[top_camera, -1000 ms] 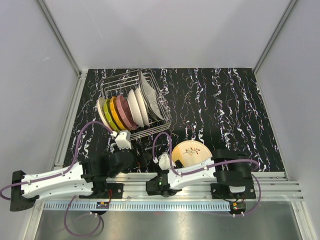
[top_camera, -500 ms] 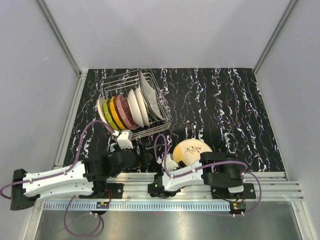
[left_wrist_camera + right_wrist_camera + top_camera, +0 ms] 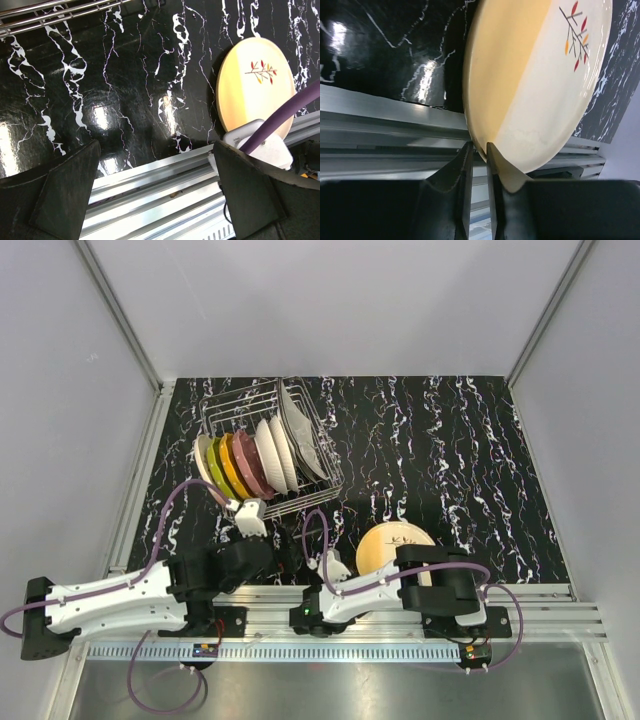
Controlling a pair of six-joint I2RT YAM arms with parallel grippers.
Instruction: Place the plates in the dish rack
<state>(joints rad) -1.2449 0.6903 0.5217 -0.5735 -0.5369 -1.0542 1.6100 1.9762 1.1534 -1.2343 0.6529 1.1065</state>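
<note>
gripping the rim of the cream plate [image 3: 535, 85], the right gripper [image 3: 479, 148] lies low.

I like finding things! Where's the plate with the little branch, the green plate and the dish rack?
branch plate [image 3: 255, 90]: left wrist view, middle of its face.
green plate [image 3: 216, 472]: top external view, its upper rim.
dish rack [image 3: 240, 405]: top external view, bare back wires.

The left arm [image 3: 120, 602] lies low along the near edge of the table and reaches rightward, with its wrist turned toward the far side. The left claw [image 3: 155, 195] has its two dark fingers spread wide, with nothing between them. The right arm [image 3: 370, 592] stretches leftward from its base, then bends back. The right claw [image 3: 479, 159] is pinched tight on the rim of a cream plate [image 3: 535, 85].
</note>
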